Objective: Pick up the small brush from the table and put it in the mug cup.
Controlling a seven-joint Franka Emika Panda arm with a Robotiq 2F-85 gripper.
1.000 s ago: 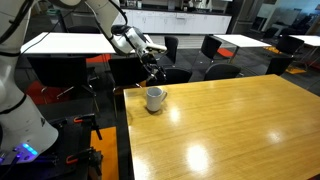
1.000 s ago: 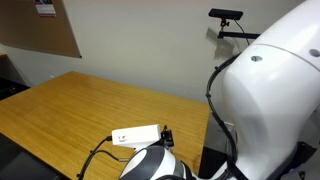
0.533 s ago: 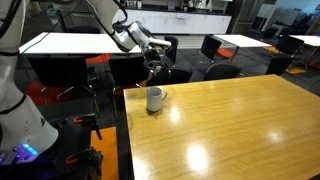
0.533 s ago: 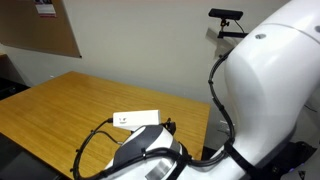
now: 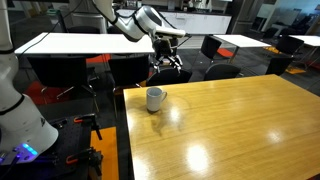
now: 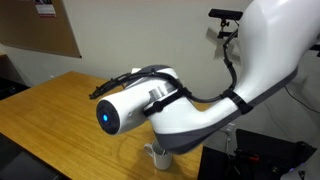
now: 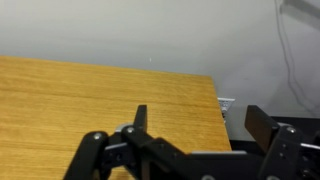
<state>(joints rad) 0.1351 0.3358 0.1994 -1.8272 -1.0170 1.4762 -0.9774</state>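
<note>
Exterior view: the arm (image 5: 135,22) has lifted clear of the mug cup (image 5: 155,98) on the desk (image 5: 230,130). In an exterior view, it overhangs the mug cup (image 6: 158,155). Wrist view: fingers (image 7: 262,122) wide apart, empty; the small brush, unseen, probably lies inside.

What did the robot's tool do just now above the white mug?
The robot's dark tool lifted up and moved away from the small white ceramic mug. In the wrist view its jaws stand apart, with nothing visible between them. The mug stayed where it was on the glossy light-wood table. I cannot make out the small brush anywhere.
</note>
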